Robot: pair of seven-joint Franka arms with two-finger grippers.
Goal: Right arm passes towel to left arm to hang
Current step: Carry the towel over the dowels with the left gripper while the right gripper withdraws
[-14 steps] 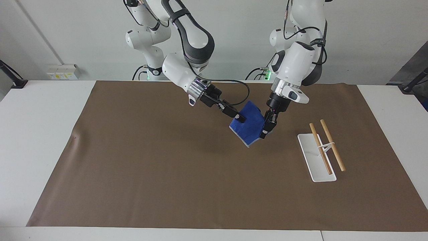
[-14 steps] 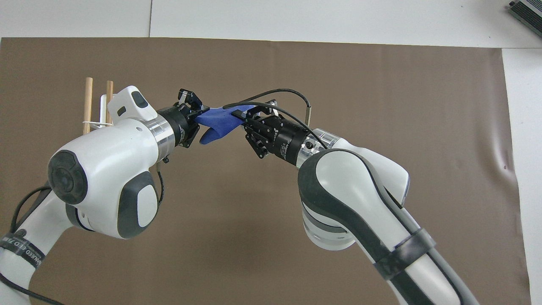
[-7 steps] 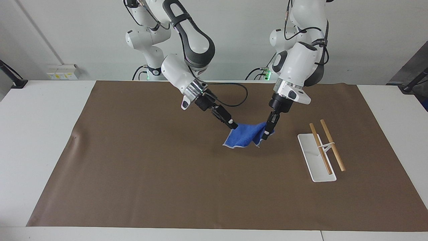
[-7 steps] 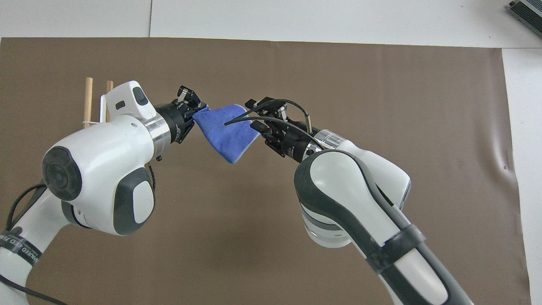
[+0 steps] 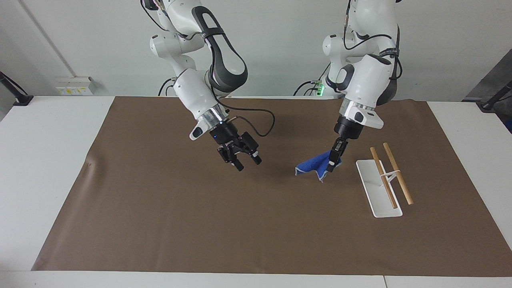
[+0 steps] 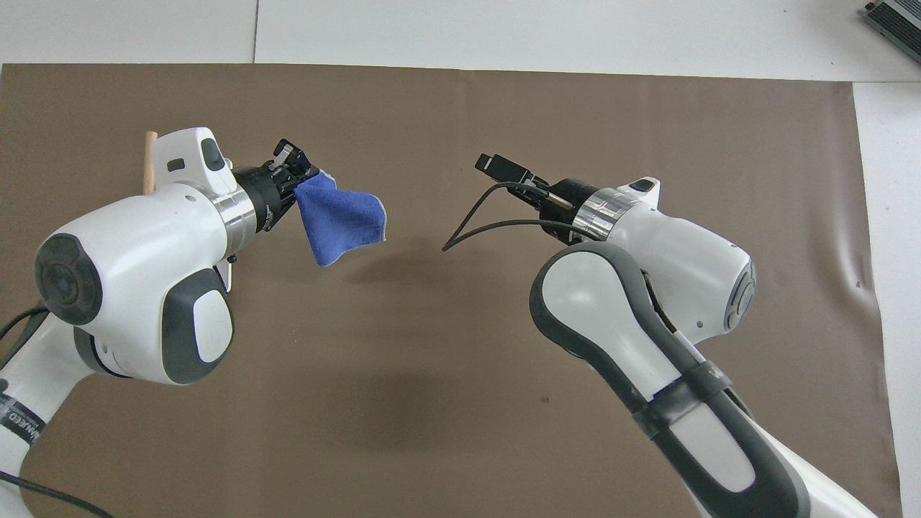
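Note:
The blue towel (image 5: pixel 311 167) hangs in a loose bunch from my left gripper (image 5: pixel 331 165), which is shut on its upper corner. Both are up over the brown mat, close beside the rack (image 5: pixel 378 191). From overhead the towel (image 6: pixel 338 219) droops off the left gripper (image 6: pixel 293 175) toward the table's middle. My right gripper (image 5: pixel 248 163) is open with nothing between its fingers, over the middle of the mat and well apart from the towel. Overhead, the right gripper (image 6: pixel 506 170) shows mostly one fingertip (image 6: pixel 495 163), with its black cable looping below.
The rack is a white base plate carrying two wooden rods (image 5: pixel 396 173) on a thin white stand, toward the left arm's end of the table. Only one rod tip (image 6: pixel 150 158) shows overhead past the left wrist. A brown mat (image 5: pixel 160 224) covers most of the table.
The right gripper opened, let go of the towel and drew back toward its own end. The left gripper carried the towel sideways toward the rack, and it now hangs bunched.

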